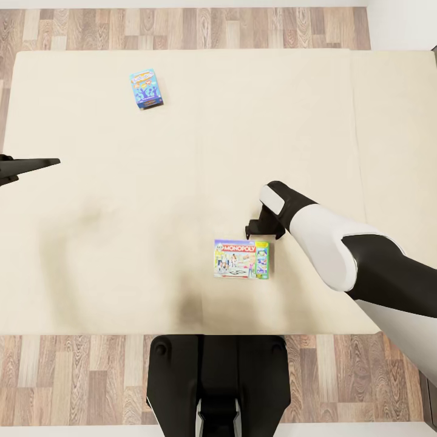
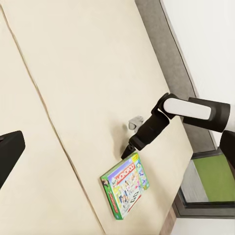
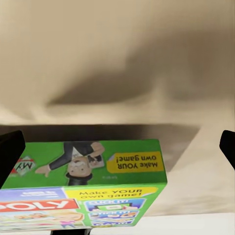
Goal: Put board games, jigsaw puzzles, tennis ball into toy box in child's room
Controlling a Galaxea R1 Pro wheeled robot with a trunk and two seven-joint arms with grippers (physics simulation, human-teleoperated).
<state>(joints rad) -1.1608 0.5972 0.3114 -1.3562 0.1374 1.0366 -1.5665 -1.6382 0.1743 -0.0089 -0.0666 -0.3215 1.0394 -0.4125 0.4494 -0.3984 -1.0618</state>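
While the head view looks straight down on the bed (image 1: 121,200), the right arm (image 1: 340,249) reaches in from the lower right of the frame, white forearm angled toward the centre, black wrist bent downward. Right gripper (image 1: 258,230) sits low over the cream mattress, just beside the upper right corner of the Monopoly box (image 1: 241,258); touching or not, cannot tell. In the right wrist view its two dark fingers (image 3: 10,154) stand spread wide at either edge of the frame, with the box's green end (image 3: 98,164) between and ahead of them, not pinched.

Monopoly box lies flat at lower centre of the bed, near the edge closest to the robot. Small blue game box (image 1: 145,88) lies flat at upper left of the head view, well apart from the first.

Left gripper (image 1: 27,167) pokes in at the left edge, mid-height, a dark wedge held level over the mattress; fingers' state cannot tell.

Wood floor (image 1: 364,376) shows above and below the bed. Robot's black base (image 1: 215,382) at bottom centre.
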